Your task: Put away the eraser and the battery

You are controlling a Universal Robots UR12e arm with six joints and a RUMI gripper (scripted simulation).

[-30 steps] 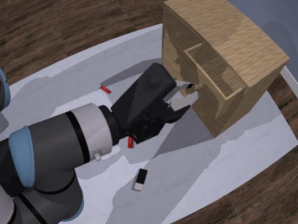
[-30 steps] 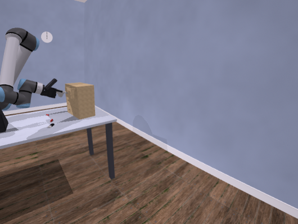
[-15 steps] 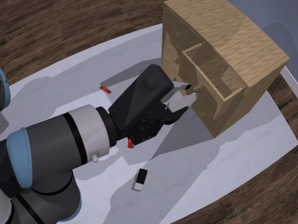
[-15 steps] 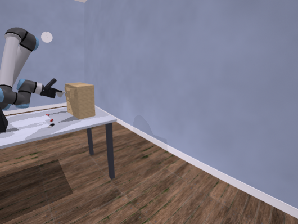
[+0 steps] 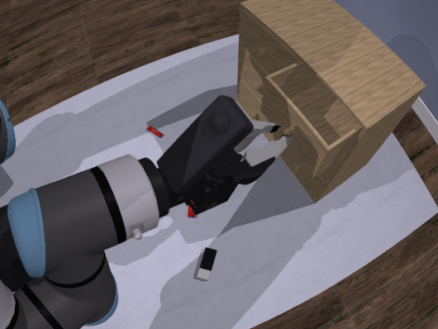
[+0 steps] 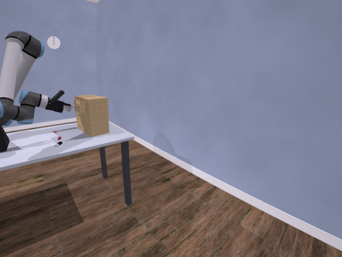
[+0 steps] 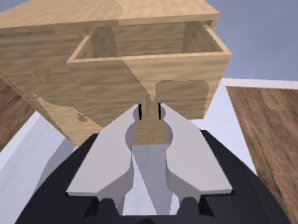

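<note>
The eraser (image 5: 207, 259) (image 6: 59, 144) lies on the tabletop (image 5: 330, 240) (image 6: 19, 157). The gripper (image 5: 283, 131) (image 6: 74, 106) (image 7: 150, 104) appears closed on the handle (image 7: 148, 104) of the partly open top-right drawer (image 5: 303, 118) (image 6: 77, 104) (image 7: 100, 75); opening seems in hand, next calling for a short, careful pull, then release.

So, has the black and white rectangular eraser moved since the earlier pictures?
No. The black and white rectangular eraser lies in the same spot, judged against the lower front corner of the wooden chest.
</note>
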